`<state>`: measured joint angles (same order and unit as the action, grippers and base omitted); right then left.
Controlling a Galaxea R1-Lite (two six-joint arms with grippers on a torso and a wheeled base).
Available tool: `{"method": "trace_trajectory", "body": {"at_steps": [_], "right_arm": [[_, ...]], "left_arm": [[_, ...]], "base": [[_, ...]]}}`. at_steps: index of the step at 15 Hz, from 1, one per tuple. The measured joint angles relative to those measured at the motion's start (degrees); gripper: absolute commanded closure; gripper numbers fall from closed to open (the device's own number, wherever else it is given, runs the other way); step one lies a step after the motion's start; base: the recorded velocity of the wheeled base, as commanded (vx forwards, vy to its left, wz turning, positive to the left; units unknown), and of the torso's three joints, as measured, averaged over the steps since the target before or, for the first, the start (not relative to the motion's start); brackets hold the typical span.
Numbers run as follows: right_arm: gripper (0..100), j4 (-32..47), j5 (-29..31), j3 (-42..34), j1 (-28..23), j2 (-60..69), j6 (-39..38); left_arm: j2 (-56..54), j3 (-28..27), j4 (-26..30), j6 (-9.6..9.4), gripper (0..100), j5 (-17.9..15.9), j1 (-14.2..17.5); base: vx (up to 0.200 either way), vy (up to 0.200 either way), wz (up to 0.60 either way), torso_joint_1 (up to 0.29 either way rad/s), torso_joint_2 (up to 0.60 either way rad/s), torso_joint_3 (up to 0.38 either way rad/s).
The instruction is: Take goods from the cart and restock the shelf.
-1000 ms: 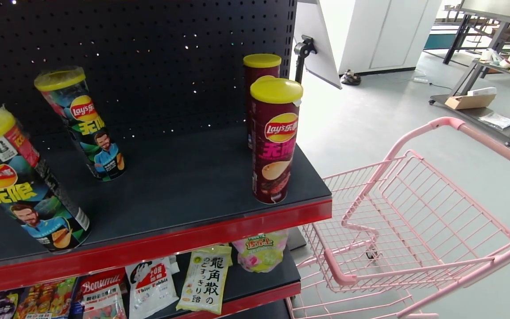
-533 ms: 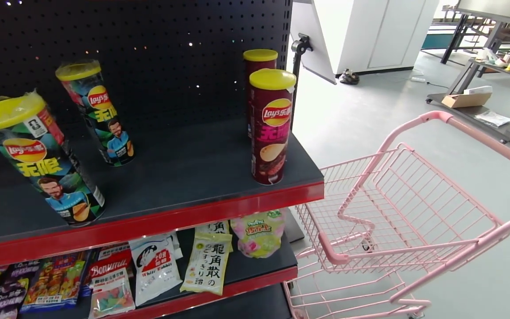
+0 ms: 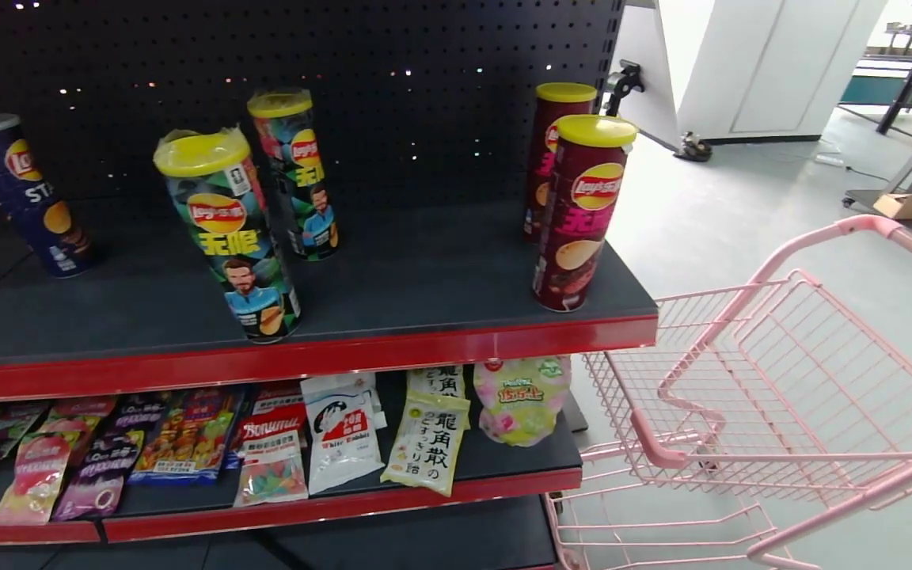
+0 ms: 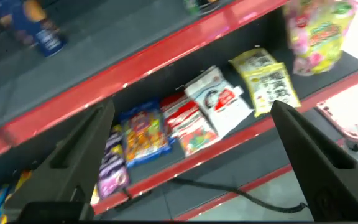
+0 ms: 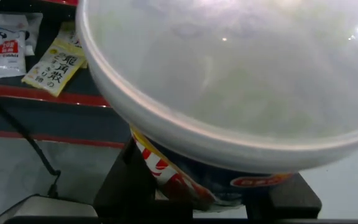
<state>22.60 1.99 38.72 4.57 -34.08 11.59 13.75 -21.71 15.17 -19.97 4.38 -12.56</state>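
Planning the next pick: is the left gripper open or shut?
Open. The left gripper shows both fingers spread wide, nothing between them; the snack bags lie beyond the gap.

Bright daylight from the right

On the upper shelf (image 3: 424,269) you are counting one dark blue can (image 3: 28,202), two green cans (image 3: 230,245) (image 3: 298,182) and two maroon cans (image 3: 583,214) (image 3: 541,174). A sixth can (image 5: 229,81) is showing in the right wrist view. You are counting one pink cart (image 3: 868,224).

Shop-like setup, stocked snack shelf (image 3: 424,348), pink shopping cart (image 3: 866,225) beside
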Motion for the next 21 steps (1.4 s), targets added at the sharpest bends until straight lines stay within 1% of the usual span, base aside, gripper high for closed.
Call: {"method": "trace_trajectory", "body": {"at_steps": [3,21], "right_arm": [[100,0.2,0.0,-0.1,0.1,0.1,0.0],[100,-0.2,-0.8,-1.0,0.4,2.7,-0.2]], "left_arm": [[-0.1,0.0,0.0,0.00,0,0.0,0.1],[-1.4,0.4,0.1,0.00,0,-0.3,-0.1]], "base": [[0.000,0.000,0.00,0.000,0.00,0.000],[0.000,0.200,0.00,0.001,0.00,0.003]]}}
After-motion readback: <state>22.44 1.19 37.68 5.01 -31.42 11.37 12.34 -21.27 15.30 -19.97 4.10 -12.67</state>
